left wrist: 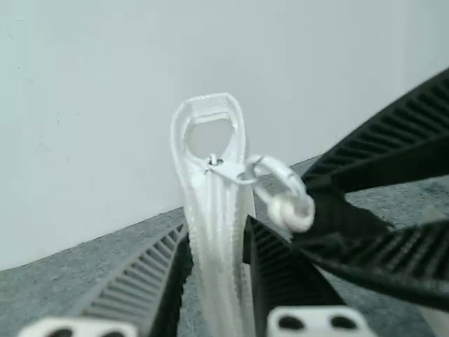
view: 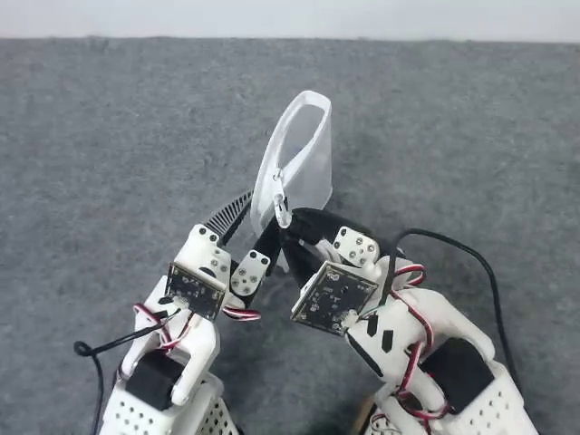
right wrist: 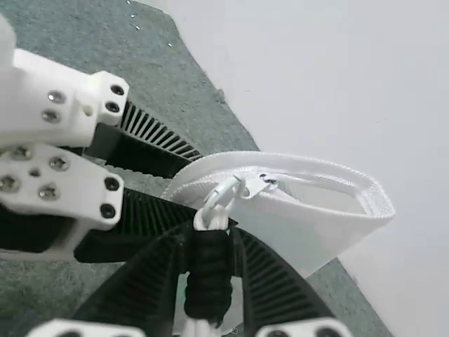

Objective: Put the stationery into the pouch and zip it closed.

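currently the white translucent pouch [view: 299, 159] is held above the worktop [view: 109, 136] between both arms, with its far end tilted upward. the mouth stands open beyond the zipper slider [right wrist: 266, 181]; the contents cannot be made out. the left pincer [left wrist: 217, 260] is closed on the zipped edge of the pouch. the right pincer [right wrist: 210, 246] is clamped on the zipper pull [right wrist: 219, 200], a white loop attached to the slider. the worktop has a grey felt-like covering. a plain white wall [view: 272, 16] borders its far edge.
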